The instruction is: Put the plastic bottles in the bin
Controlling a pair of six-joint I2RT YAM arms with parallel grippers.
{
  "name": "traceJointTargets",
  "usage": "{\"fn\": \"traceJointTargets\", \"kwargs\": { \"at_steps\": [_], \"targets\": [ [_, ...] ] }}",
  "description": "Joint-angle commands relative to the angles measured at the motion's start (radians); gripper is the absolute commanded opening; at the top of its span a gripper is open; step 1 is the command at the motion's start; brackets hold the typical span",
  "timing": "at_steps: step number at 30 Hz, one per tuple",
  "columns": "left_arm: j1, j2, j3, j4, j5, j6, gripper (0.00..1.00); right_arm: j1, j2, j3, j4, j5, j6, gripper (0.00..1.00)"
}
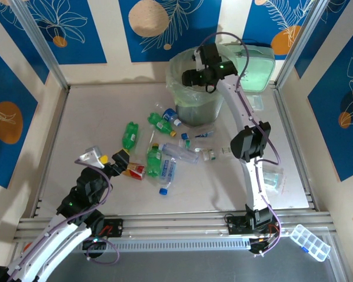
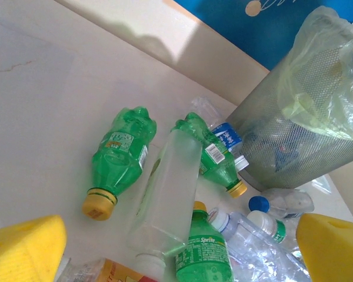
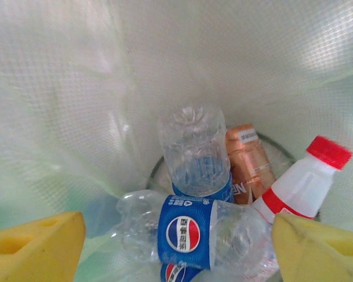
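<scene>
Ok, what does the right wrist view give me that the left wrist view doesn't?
Right wrist: the bin's inside, holding Pepsi-labelled clear bottles, a brown-labelled bottle and a red-capped white bottle. Left wrist: green bottles and a clear bottle lying on the table, beside the bin's mesh wall. Both: the bin and its pale green bag.

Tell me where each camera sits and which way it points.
Top: above and behind, looking down on the table; left arm, right arm show.
Left wrist: low over the table, facing bottles and bin; left gripper frames the bottom.
Right wrist: over the bin, looking straight in; right gripper frames the bottom.
Shared: top and left wrist both see bin and loose bottles.
</scene>
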Motion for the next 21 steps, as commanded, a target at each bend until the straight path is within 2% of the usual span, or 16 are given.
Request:
{"fn": "traceJointTargets", "kwargs": {
  "at_steps": [1, 4, 6, 9, 13, 17, 21],
  "targets": [
    [0.003, 0.008, 0.03, -0.017, -0.037, 0.005, 1.0, 0.034, -0.156, 0.0, -0.012, 0.068, 0.009, 0.8],
    [0.004, 0.025, 0.036, -0.063, -0.088, -0.061, 0.99, 0.085, -0.262, -0.097, 0.021, 0.174, 0.028, 0.78],
    [0.004, 0.046, 0.049, -0.151, -0.164, -0.191, 0.99, 0.131, -0.354, -0.221, 0.078, 0.229, 0.041, 0.78],
    [0.004, 0.107, 0.099, -0.302, -0.221, -0.372, 0.99, 0.221, -0.545, -0.489, 0.228, 0.292, 0.054, 0.78],
    [0.007, 0.189, 0.187, -0.453, -0.189, -0.546, 0.99, 0.382, -0.806, -0.93, 0.499, 0.36, 0.057, 0.76],
    [0.011, 0.261, 0.23, -0.46, -0.144, -0.568, 0.99, 0.488, -0.971, -1.256, 0.636, 0.393, 0.108, 0.74],
    [0.017, 0.402, 0.331, -0.403, -0.137, -0.383, 0.99, 0.537, -1.066, -1.499, 0.712, 0.358, 0.157, 0.73]
  ]
}}
